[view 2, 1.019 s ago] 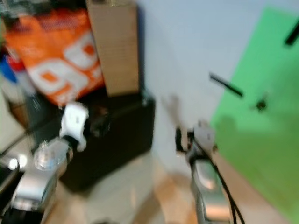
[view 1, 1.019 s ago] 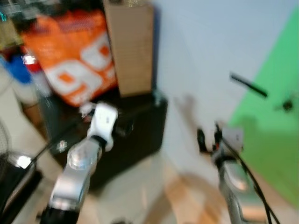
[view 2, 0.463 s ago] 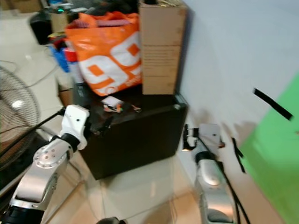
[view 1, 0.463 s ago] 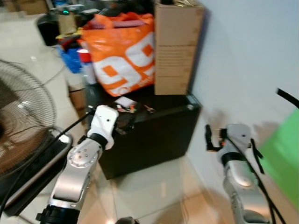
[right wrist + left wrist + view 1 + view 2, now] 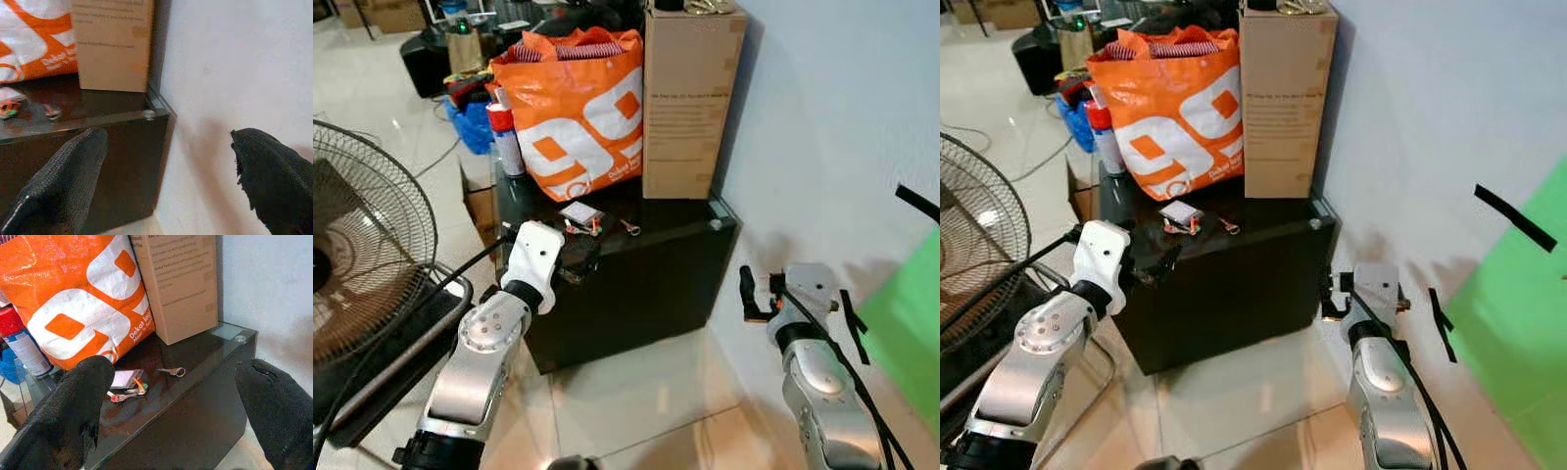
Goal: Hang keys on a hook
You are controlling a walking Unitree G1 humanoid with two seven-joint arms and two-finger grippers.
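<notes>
**Keys on the black cabinet, just past the left gripper**

The keys [image 5: 128, 390] lie flat on the shiny dark top of a low black cabinet [image 5: 636, 284]. They are a small bunch with a little white tag, plus red, orange and green bits. One more single key [image 5: 172, 371] lies a little apart from the bunch, on the side closer to the brown box.

The left gripper [image 5: 576, 262] is held up at the front edge of the cabinet. Its two black fingers [image 5: 80, 401] are spread wide apart and nothing is between them. The keys are just ahead of this gripper, a bit further in on the cabinet top. In the left wrist view they sit nearer to one finger than to the other. The gripper is not touching them.

Behind the keys, further from the left gripper, stands a big orange bag [image 5: 573, 108] with white shapes on it. Next to the bag stands a tall brown cardboard box [image 5: 690, 98], close to the pale wall [image 5: 832, 117]. A red and blue spray can [image 5: 507, 137] stands on the other side of the bag.

The right gripper [image 5: 751, 294] is off to the side of the cabinet, near the wall and well apart from the keys. Its fingers [image 5: 63, 181] are open too, and empty.

A big round fan [image 5: 362, 255] stands on the floor beyond the left arm. A green sheet [image 5: 906, 323] and strips of black tape [image 5: 915, 203] are on the wall past the right arm.
</notes>
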